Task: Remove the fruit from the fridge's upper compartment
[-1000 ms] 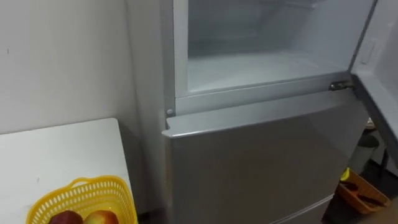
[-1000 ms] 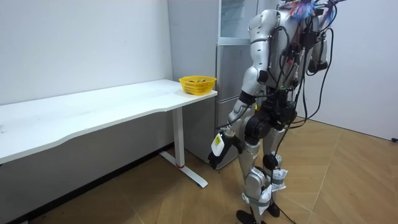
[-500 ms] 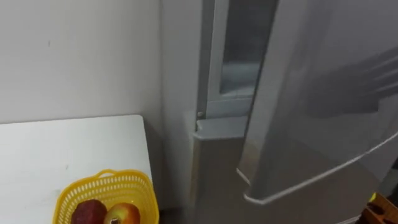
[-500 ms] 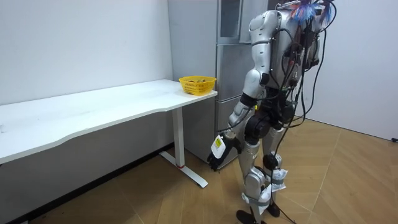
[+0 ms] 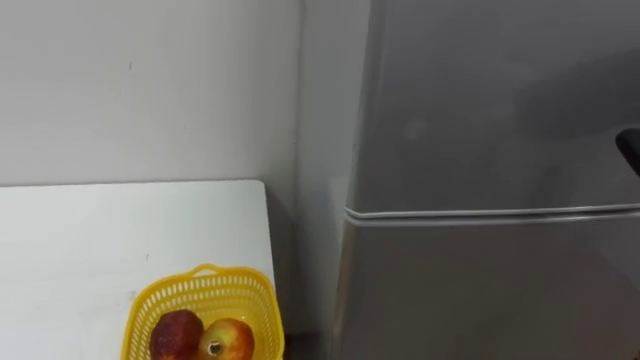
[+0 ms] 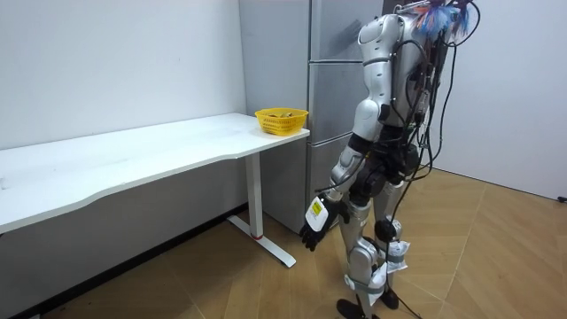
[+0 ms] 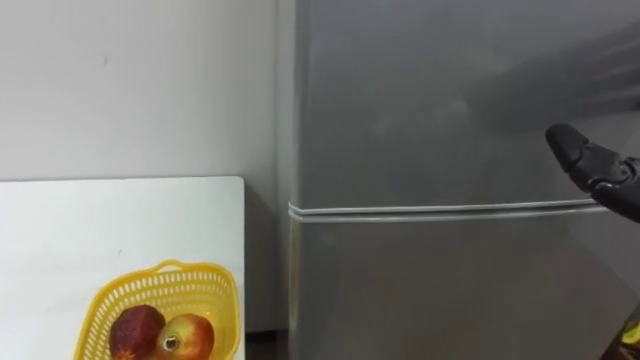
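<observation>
- The fridge is seen at the right of the scene, against the far wall. The robot is stood close in front of it, on the wooden floor.
- The upper door is shut flush. It is parted from the lower door, also shut, by one thin level seam.
- The white table is set at the left, its right end just beside the fridge.
- The yellow basket is placed on the table, near its right end and at the near edge of the eye views.
- The left hand is hung low beside the thigh on the room view's left. Its fingers are loose and nothing is held.
- The right hand is raised at the right edge, in front of the upper door. Its fingers are stretched towards the left and nothing is gripped. Contact with the door cannot be told.
- Two fruits are held in the basket, touching: a dark red fruit on the left and a yellow-red fruit on the right.
</observation>
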Robot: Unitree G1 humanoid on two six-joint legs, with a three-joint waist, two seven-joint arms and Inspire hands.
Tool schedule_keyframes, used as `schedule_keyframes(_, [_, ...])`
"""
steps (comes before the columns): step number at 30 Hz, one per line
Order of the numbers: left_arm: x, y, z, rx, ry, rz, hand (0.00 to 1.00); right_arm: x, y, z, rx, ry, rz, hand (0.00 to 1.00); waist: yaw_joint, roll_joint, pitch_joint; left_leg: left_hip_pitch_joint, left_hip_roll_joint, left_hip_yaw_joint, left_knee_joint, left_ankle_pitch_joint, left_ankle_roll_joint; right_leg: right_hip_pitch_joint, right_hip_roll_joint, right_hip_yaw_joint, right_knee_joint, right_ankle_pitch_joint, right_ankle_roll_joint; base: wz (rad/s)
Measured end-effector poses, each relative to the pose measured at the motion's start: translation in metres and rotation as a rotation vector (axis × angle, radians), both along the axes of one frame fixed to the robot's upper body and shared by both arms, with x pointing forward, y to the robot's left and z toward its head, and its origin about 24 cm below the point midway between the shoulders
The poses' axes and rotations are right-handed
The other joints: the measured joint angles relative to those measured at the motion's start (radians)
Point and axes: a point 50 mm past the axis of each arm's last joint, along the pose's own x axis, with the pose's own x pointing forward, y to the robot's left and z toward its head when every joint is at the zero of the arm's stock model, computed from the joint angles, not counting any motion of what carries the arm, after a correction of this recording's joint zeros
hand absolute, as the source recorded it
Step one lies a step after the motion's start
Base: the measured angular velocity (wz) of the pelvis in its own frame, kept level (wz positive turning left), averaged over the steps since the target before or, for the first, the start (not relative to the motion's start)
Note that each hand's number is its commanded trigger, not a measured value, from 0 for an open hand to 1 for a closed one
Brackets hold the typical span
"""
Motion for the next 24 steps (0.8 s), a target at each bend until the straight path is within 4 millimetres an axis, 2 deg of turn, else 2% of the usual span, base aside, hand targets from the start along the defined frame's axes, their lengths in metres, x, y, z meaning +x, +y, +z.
schedule_keyframes(7, [-0.0077,-0.0005,0.0003,0.003,0.021,0.001,0.00,0.0003,-0.0005,-0.0008,0.008,0.003,0.000,0.00,0.005,-0.004,-0.0007,0.002,-0.002,-0.009,0.006,0.000,0.000,0.013,-0.003,-0.016,-0.010,0.000,0.001,0.06])
schedule_keyframes(19, [-0.0080,0.0002,0.0004,0.009,0.026,0.002,0.00,0.0000,-0.0019,-0.0015,0.025,0.008,-0.024,0.00,0.004,-0.014,0.0010,0.002,-0.003,-0.019,0.012,0.000,0.000,0.018,-0.005,-0.022,-0.010,0.000,0.001,0.00])
schedule_keyframes(24, [-0.0083,-0.0004,-0.0001,0.020,0.026,0.008,0.00,0.0000,-0.0044,-0.0040,0.011,0.028,-0.068,0.00,-0.015,-0.015,0.0029,0.000,-0.006,-0.032,0.015,0.000,0.001,0.015,-0.005,-0.027,-0.011,-0.002,0.003,0.08])
